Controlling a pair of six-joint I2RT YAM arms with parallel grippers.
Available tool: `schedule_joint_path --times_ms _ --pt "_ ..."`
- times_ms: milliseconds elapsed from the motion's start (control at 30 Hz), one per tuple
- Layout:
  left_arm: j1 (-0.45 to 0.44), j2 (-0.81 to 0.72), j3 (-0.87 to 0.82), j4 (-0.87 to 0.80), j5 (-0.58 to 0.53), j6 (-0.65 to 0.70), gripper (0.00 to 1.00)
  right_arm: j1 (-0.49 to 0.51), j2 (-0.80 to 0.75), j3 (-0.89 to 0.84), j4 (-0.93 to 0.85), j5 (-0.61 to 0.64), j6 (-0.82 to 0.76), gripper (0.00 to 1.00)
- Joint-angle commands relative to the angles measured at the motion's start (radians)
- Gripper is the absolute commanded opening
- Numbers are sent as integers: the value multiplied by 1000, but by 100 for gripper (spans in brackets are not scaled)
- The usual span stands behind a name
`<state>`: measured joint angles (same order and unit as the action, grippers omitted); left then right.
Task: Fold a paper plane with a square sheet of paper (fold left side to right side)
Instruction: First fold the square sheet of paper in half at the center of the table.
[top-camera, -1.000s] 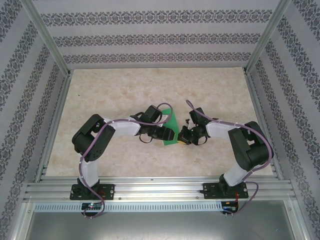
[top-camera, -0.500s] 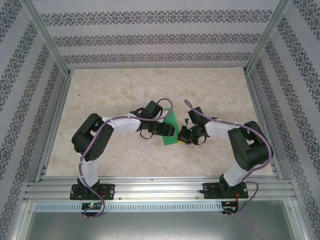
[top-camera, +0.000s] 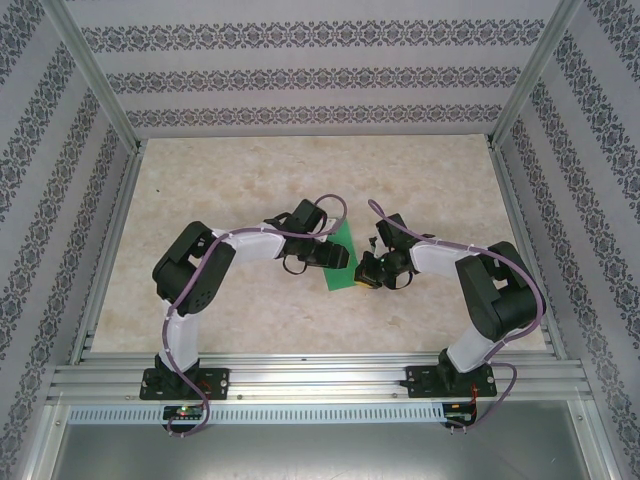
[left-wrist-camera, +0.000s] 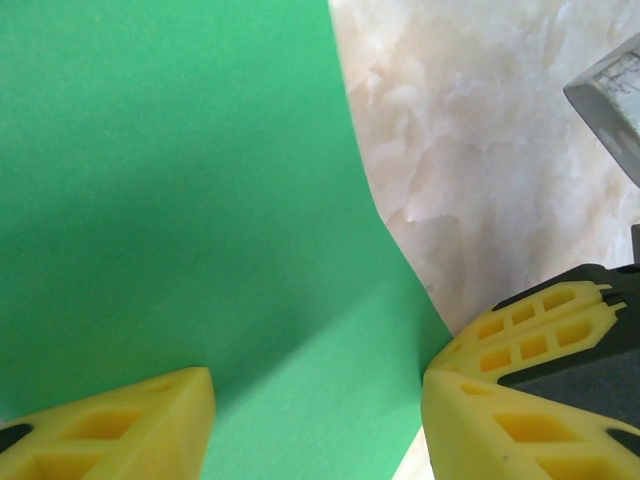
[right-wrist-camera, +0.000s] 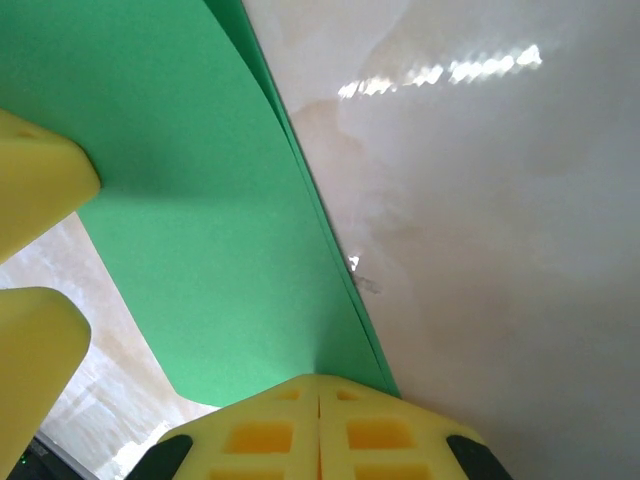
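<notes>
No readable text, labels, numbers or signs anywhere.
- square sheet of paper (left-wrist-camera: 180, 200): plain green, nothing printed on it.
- wallpaper (top-camera: 320, 80): bands of ornament, not lettering.
- grey block (left-wrist-camera: 612, 95) at the top right edge of the left wrist view: faint marks, too blurred to read.
- small circuit boards (top-camera: 185, 410) by the arm bases: too small to make out any markings.
</notes>
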<state>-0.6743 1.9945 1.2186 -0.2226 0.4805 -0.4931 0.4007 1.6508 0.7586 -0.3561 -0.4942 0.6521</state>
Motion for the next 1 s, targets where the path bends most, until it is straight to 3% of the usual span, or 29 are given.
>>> schedule_joint_path --times_ms 0,433,967 --pt "24 27 -7 -1 -83 30 59 10 44 -24 -87 157 -25 7" --pt "76 29 -33 102 -115 -12 60 9 41 -34 -101 171 -31 7" --pt "122 135 192 -8 -130 45 63 10 47 -35 -105 172 -35 7"
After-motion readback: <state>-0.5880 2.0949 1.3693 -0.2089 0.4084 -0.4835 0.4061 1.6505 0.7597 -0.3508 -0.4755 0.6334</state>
